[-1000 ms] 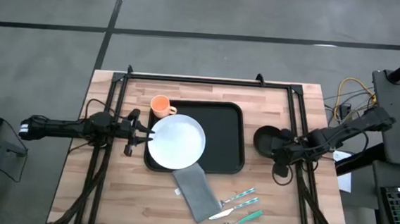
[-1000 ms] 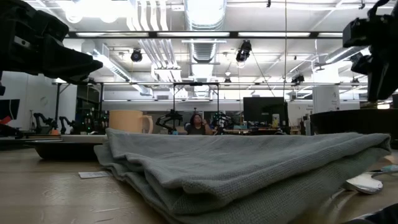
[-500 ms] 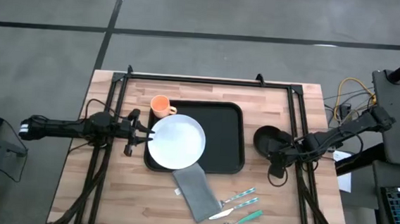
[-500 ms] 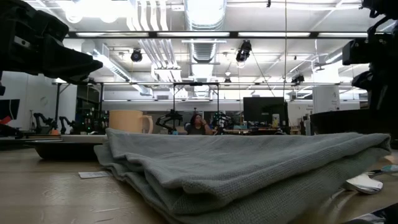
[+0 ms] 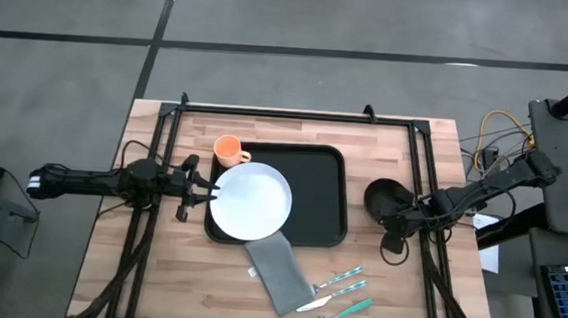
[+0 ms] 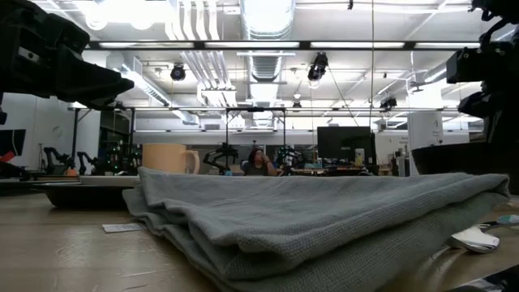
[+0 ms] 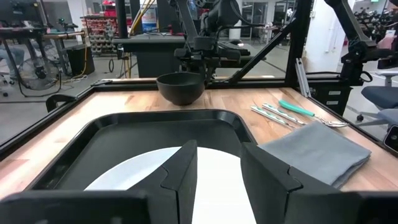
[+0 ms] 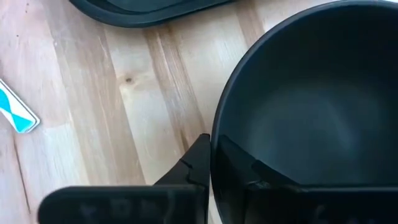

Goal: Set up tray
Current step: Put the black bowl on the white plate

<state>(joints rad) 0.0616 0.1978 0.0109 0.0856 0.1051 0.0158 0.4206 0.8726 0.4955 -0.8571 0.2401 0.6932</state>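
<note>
Black bowl rim, right pincer clamped

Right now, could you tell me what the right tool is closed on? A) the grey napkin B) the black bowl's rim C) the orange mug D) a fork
B: the right tool pinches the rim of the black bowl, right of the tray.

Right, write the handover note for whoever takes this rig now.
Right claw: shut on the rim of the black bowl, which sits on the table right of the tray.
Left claw: fingers apart above the edge of the white plate, which lies on the tray's left part; grip empty.
Orange cup is on the tray; grey napkin and cutlery are on the table, off the tray.
Done: plate and cup on tray. Left: bowl, napkin, cutlery.
</note>
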